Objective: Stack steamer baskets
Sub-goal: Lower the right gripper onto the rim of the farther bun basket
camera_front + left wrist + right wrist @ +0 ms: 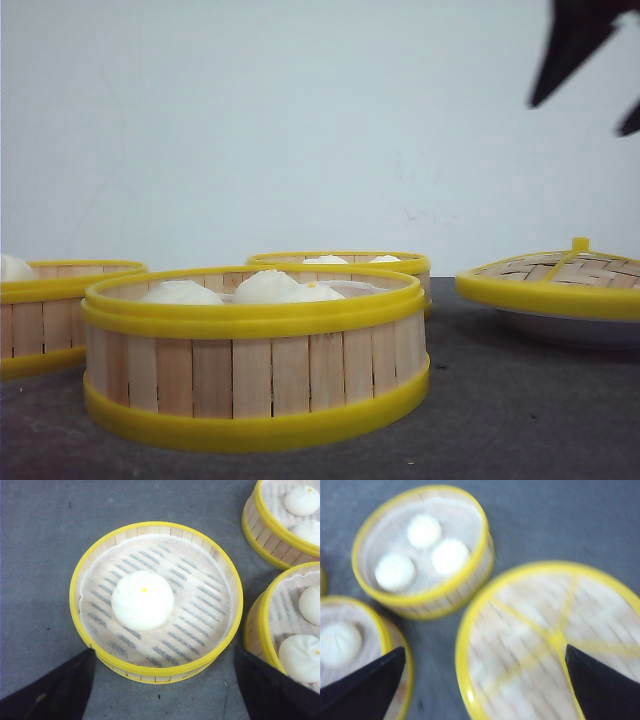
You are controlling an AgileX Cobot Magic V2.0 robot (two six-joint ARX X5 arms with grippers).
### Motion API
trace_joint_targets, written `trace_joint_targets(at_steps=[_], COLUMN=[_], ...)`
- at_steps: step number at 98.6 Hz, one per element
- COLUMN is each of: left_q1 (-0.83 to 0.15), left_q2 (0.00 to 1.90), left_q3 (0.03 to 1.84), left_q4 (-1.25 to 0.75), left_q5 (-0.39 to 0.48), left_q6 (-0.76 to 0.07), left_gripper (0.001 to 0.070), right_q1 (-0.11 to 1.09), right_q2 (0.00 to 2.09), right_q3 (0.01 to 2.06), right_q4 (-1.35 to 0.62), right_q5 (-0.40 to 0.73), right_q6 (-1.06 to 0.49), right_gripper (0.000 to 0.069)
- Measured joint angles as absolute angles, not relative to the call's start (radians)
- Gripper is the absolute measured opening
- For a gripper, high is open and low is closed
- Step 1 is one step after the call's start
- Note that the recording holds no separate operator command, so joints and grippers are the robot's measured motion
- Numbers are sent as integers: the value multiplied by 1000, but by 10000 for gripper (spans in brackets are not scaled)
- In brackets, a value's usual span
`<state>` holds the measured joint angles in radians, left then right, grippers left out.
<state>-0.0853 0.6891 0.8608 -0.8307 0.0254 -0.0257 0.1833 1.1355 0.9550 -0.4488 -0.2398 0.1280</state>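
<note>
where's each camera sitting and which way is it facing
Front: low at table height, facing forward at three steamer baskets and the lid; right tool shows top right.
Left wrist: above, looking down into the one-bun basket; left tool open.
Right wrist: above the lid; tool open.
Shared: lid, front and right wrist.

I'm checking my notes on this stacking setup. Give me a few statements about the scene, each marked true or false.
1. The baskets are already stacked. False: all three stand apart on the table.
2. The left basket holds one bun. True.
3. The lid sits on a basket. False: it rests on a white plate.
4. The left gripper is open above the left basket. True.
5. The right gripper grips the lid. False: it is open above it.
</note>
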Motion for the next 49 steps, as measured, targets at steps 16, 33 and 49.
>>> trace_joint_targets(at_steps=[16, 33, 49], left_q1=[-85, -85, -85], left_q2=[689, 689, 689], left_q3=[861, 861, 861], left_q4=[-831, -830, -830], left_q5=[25, 25, 25], left_q6=[-26, -26, -26], left_gripper=[536, 536, 536], right_q1=[221, 236, 243], right_q2=[1399, 1686, 1889], right_q3=[1129, 1378, 1583], right_q4=[-416, -454, -463], right_q5=[-238, -236, -231], right_q6=[125, 108, 101], right_gripper=[626, 623, 623])
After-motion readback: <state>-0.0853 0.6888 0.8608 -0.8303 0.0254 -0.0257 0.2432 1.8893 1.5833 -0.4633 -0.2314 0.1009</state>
